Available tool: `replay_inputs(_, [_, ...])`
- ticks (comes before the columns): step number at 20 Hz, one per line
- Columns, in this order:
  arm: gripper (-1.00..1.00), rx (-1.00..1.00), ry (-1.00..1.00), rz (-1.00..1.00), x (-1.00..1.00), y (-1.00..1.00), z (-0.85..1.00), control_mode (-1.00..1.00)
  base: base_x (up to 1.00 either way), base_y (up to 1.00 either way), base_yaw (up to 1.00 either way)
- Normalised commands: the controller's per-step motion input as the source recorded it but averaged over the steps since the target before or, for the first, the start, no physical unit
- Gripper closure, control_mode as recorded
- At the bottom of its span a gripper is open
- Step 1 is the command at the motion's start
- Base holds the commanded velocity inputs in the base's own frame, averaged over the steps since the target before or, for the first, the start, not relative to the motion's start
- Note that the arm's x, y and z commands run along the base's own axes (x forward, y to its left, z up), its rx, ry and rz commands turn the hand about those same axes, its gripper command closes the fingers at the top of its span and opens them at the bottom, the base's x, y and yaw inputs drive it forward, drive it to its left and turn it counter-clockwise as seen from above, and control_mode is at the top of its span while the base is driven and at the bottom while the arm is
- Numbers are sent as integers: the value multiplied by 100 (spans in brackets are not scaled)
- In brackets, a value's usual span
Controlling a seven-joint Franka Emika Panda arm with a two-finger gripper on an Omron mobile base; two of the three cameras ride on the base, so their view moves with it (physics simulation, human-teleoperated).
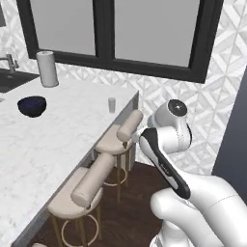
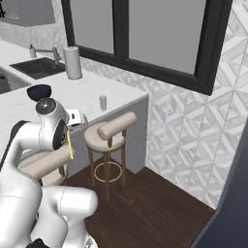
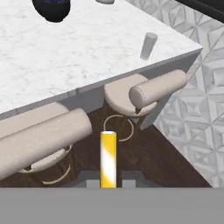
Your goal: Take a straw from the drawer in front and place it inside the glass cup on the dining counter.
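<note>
Veined white marble on the tabletop (image 1: 58, 140), smooth and faintly glossy; the glass cup (image 1: 112, 104) is clear and colourless. Matt beige padding covers the stools (image 1: 87, 185), over dark wood floor (image 2: 155, 208), and the straw (image 3: 108, 159) looks smooth yellow plastic.

Dark blue bowl (image 1: 32, 105), white paper-towel roll (image 1: 47, 69), sink faucet (image 1: 9, 63), two beige stools (image 1: 91, 183) over dark wood floor (image 2: 150, 208).

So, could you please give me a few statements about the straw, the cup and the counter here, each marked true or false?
1. The gripper holds the straw. True.
2. The straw is already in the glass cup. False: the cup stands empty on the dining counter.
3. The cup lies on its side. False: it stands upright.
4. A dark blue bowl sits on the counter. True.
5. The paper-towel roll is shorter than the cup. False: it is much taller.
</note>
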Motion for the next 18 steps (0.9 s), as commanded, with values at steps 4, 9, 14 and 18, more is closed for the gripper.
replay_inputs(4, [100, 0, 0, 0, 0, 0, 0, 100, 100, -58, 49])
replay_inputs(9, [100, 0, 0, 0, 0, 0, 0, 100, 100, -68, 49])
replay_inputs(14, [100, 0, 0, 0, 0, 0, 0, 100, 92, -80, 47])
replay_inputs(18, [100, 0, 0, 0, 0, 0, 0, 100, 98, -75, 47])
